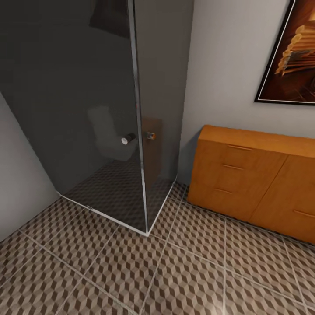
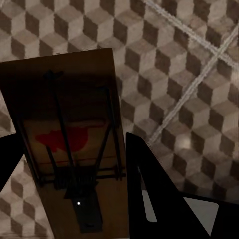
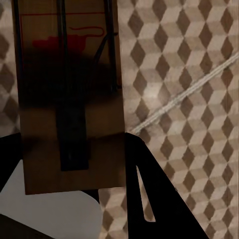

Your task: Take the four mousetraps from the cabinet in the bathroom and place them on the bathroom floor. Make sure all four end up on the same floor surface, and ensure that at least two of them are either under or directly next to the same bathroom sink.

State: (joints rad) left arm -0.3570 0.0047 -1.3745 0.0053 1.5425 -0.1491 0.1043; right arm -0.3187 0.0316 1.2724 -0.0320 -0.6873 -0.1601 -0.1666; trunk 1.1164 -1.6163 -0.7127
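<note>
We are carrying two mousetraps, one in each arm. The left trap [image 2: 69,144] sits between the left fingers [image 2: 149,189], its long axis running out along them and away from the wrist, so its free end hangs over the floor [image 2: 199,74]; the right trap [image 3: 69,99] lies the same way between the right fingers [image 3: 144,184], reaching out beyond their tips. Both pairs of fingers look closed on the long edges of their traps, open only by the width of the board. Neither trap touches the tiles; each hangs above them, so the coming move, as we judge it, is a lowering straight down along that gap until the flat underside meets the floor. We cannot tell from these views which arm is nearer a sink, and the other two traps are not to be seen. Each trap is a thin flat wooden rectangle, brown, with dark wire bars along its length, a dark metal plate near the wrist end and a red printed mark; light and stiff, and easy to tilt. The floor is hard tile with a brown, beige and grey cube pattern and pale grout lines. In the head view the cabinet [image 1: 253,175], smooth orange-brown wood with slim bar handles, stands against the wall beside a dark glass shower [image 1: 87,109].
</note>
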